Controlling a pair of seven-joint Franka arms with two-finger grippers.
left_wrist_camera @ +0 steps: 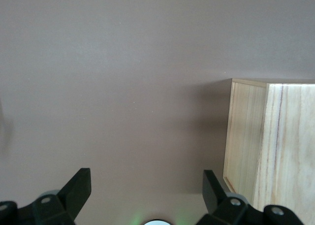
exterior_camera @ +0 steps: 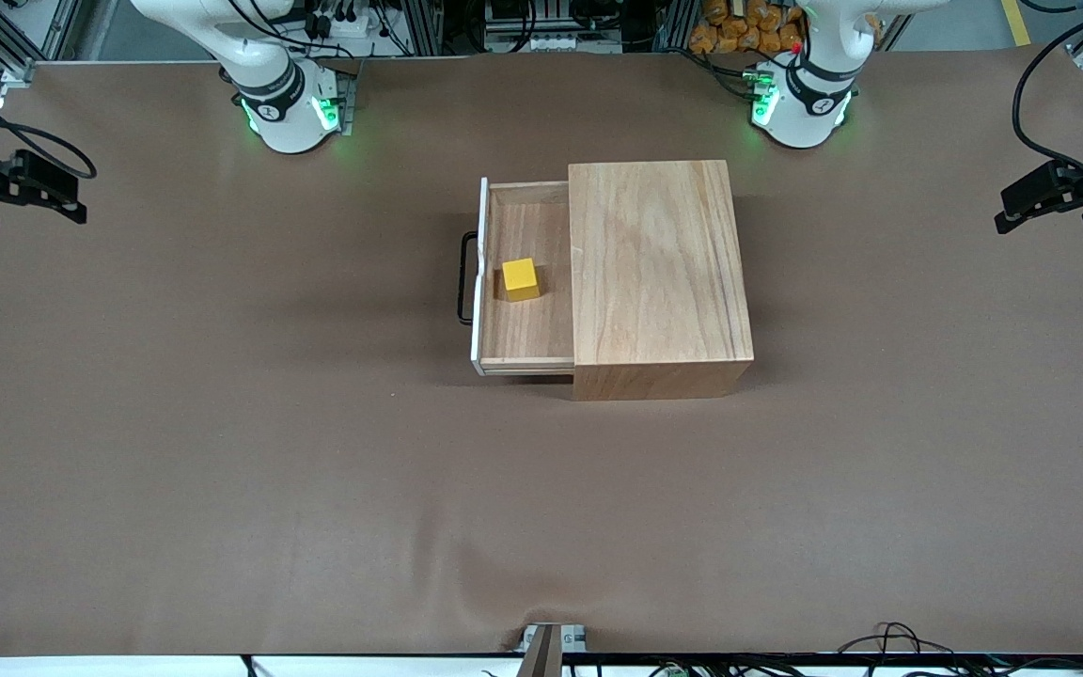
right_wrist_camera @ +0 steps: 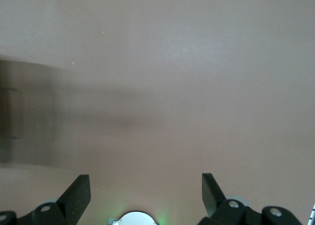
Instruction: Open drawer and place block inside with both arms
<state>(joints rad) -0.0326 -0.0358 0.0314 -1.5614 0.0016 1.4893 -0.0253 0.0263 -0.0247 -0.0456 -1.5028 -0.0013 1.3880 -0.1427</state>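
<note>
Brown-covered bench (exterior_camera: 222, 470), wooden box (exterior_camera: 659, 273) mid-bench. Drawer (exterior_camera: 523, 277) pulled out toward the right arm's end — yellow block (exterior_camera: 520, 278) lies inside. Right gripper (exterior_camera: 29, 188) and left gripper (exterior_camera: 1049, 193) wait over opposite bench ends, both wide and empty, well apart from the drawer's handle (exterior_camera: 466, 278).

Two white jointed arms (exterior_camera: 269, 85) with black joint bands, green-lit bases and black end effectors (exterior_camera: 1059, 193).

The worktop (exterior_camera: 222, 451) wears a matt brown covering, faintly wrinkled near the front camera's edge. The box (exterior_camera: 659, 268) and drawer (exterior_camera: 527, 324) are pale, grained, satin-smooth wood, the drawer's front panel (exterior_camera: 479, 282) white with a black handle (exterior_camera: 463, 277). The block (exterior_camera: 520, 278) looks smooth and yellow.
</note>
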